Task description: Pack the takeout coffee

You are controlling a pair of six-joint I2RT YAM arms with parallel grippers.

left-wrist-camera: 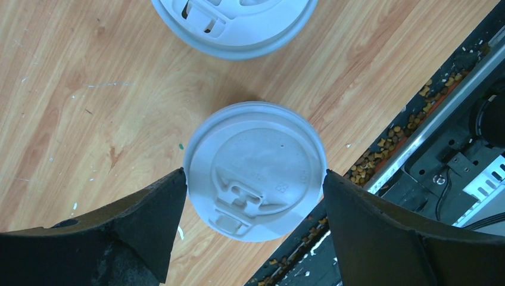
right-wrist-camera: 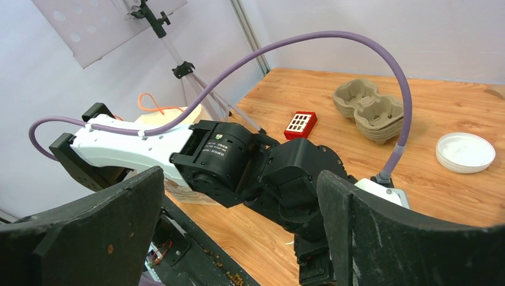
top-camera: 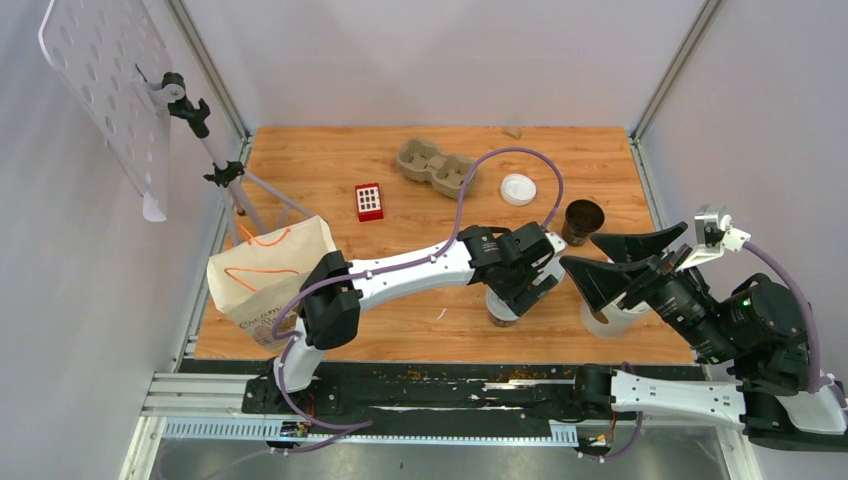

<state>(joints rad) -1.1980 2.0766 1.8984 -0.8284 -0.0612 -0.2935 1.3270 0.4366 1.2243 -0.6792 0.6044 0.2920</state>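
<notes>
One takeout coffee cup point(left-wrist-camera: 255, 170) with a white lid stands near the table's front edge. My left gripper point(left-wrist-camera: 255, 179) hangs over it, open, with a fingertip point(left-wrist-camera: 172, 196) on each side right at the lid's rim; contact cannot be judged. From above, this cup point(top-camera: 502, 312) peeks out under the left gripper point(top-camera: 510, 295). A second lidded cup point(top-camera: 612, 318) point(left-wrist-camera: 232, 24) stands behind it to the right, partly hidden under my left gripper; my right gripper point(top-camera: 582, 252) is open wide and holds nothing. A brown cup without a lid point(top-camera: 583, 222) stands behind. The right gripper point(right-wrist-camera: 241, 232) faces the left arm.
A pulp cup tray point(top-camera: 435, 165) point(right-wrist-camera: 366, 110) lies at the back, with a stack of white lids point(top-camera: 518, 189) point(right-wrist-camera: 465, 152) to its right and a small red block point(top-camera: 369, 202) point(right-wrist-camera: 301, 123) to its left. A paper bag point(top-camera: 270, 280) stands at the left edge.
</notes>
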